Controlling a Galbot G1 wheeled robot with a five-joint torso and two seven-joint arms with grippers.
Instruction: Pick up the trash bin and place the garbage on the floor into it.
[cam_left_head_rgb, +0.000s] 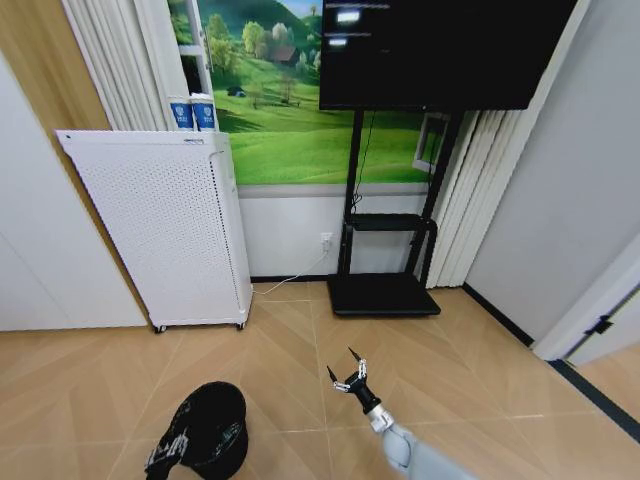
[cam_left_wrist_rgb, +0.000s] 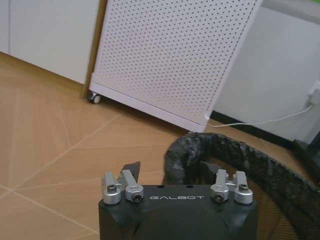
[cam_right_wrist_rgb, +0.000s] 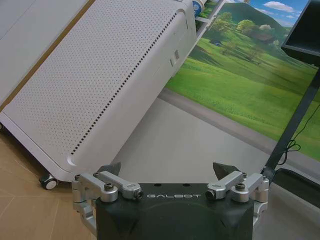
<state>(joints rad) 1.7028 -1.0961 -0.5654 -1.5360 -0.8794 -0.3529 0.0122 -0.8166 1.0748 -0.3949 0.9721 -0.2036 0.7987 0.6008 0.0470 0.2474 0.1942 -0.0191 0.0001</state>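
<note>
The trash bin (cam_left_head_rgb: 212, 428) is at the near left of the floor, low in the head view, with the left gripper (cam_left_head_rgb: 168, 452) at its near-left rim; in the left wrist view the woven black rim (cam_left_wrist_rgb: 220, 152) curls up between the two finger mounts, but this gripper is opening, not clamped on the bin's edge. The right gripper (cam_left_head_rgb: 348, 377) hangs over bare floor in the near centre, well apart from the bin, its fingers spread wide and holding nothing; its wrist view confirms the open fingers (cam_right_wrist_rgb: 111, 169) pointed toward the white perforated appliance (cam_left_head_rgb: 165, 225) at the far left. None of the litter can be made out on the visible floor, and the step in hand is best read as releasing the bin after setting it down. To do that well, the fingers should finish opening and draw clear of the thin, flexible rim, with the bin kept mouth-up and level, since a one-sided pull on mesh will likely let it tilt. Move slowly, leave the bin clear of the appliance's casters and the TV stand base (cam_left_head_rgb: 383, 294), and keep the right gripper ready for picking.
</note>
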